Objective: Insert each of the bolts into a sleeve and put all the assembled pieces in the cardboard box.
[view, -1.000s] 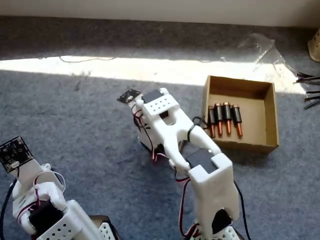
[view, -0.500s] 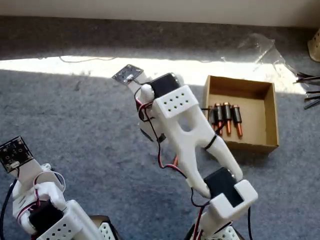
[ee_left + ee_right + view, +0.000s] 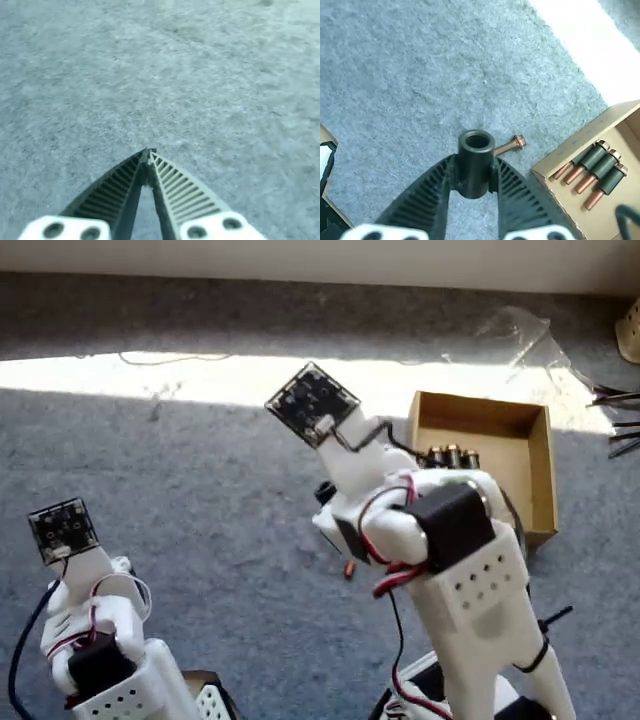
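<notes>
- A black sleeve [image 3: 476,150] is held upright, open end up, clamped between the fingers of the right gripper [image 3: 475,170] above the grey carpet [image 3: 395,75].
- A loose copper-coloured bolt [image 3: 509,146] is seen lying on the carpet near the held sleeve, outside the cardboard box [image 3: 570,148].
- Four assembled pieces [image 3: 600,167] are laid side by side inside the box, close to one wall. The count is easy to confirm, as the row lies within the right wrist view.
- The left gripper [image 3: 148,154] is pictured closed, its tips touching, low over the carpet and well apart from the box.
</notes>
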